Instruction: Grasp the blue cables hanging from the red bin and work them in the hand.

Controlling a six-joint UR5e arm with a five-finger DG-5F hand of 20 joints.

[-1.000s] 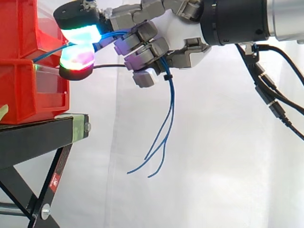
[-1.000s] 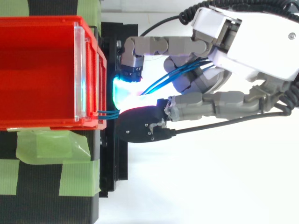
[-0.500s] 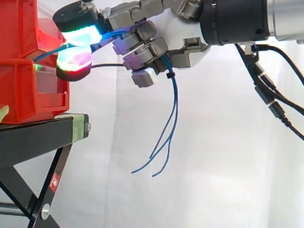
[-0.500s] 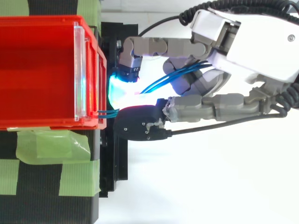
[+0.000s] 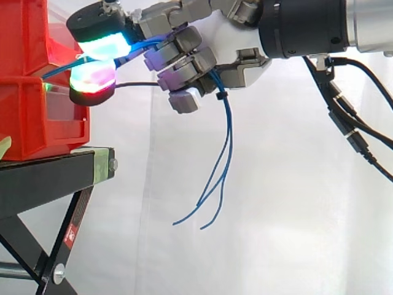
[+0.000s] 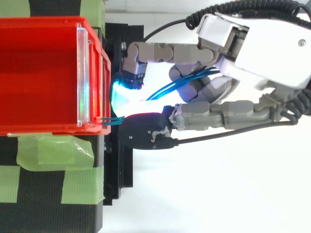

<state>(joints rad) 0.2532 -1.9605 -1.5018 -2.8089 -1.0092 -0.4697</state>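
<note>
Close against the front of the red bin (image 5: 27,92), the hand (image 5: 230,43) pinches the blue cables (image 5: 228,138) between two glowing pads (image 5: 104,46), its other fingers curled round them further along. The cables leave the bin's front edge, pass through the hand and hang loose below it, ends free before the white curtain (image 5: 295,215). The bin sits on a black stand (image 5: 43,178) patched with green tape (image 6: 53,151). A small red sticker (image 5: 72,232) on the stand's leg carries print too small to read.
</note>
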